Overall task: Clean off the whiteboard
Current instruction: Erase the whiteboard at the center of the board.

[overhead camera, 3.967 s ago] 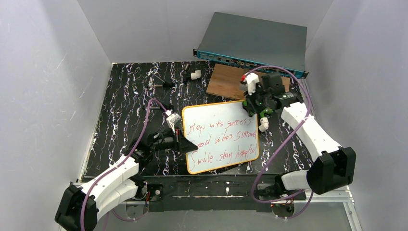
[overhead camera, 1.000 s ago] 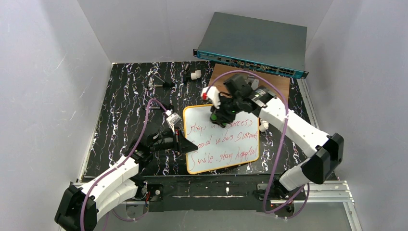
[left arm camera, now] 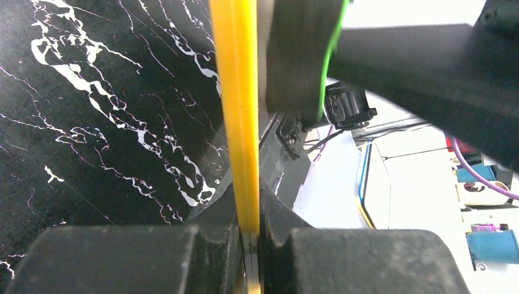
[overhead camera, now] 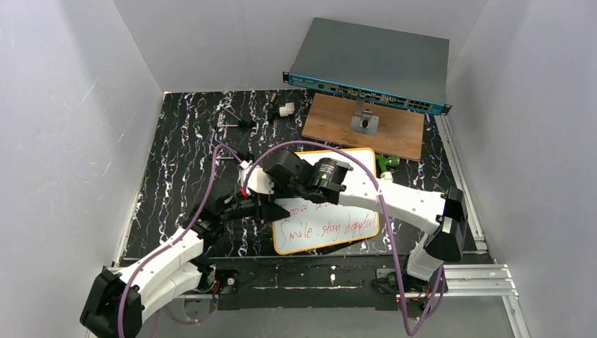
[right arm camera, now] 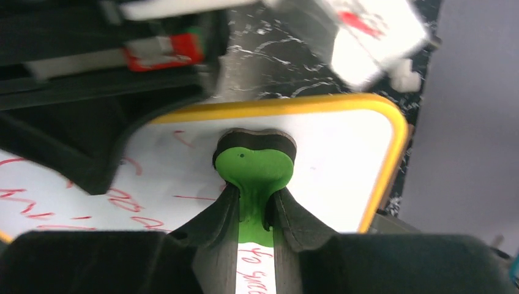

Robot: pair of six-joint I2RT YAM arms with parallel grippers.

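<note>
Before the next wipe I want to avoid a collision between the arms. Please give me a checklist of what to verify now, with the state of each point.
1. Left gripper shut on the whiteboard frame: ok.
2. Right gripper shut on the green eraser: ok.
3. Eraser over the board, close to a framed edge: ok.
4. Eraser pad pressed flat on the surface: cannot tell.
5. Room between the two grippers: not ok; the top view shows them very close together.
6. Board clean: not ok; red writing is on the near lines.
</note>
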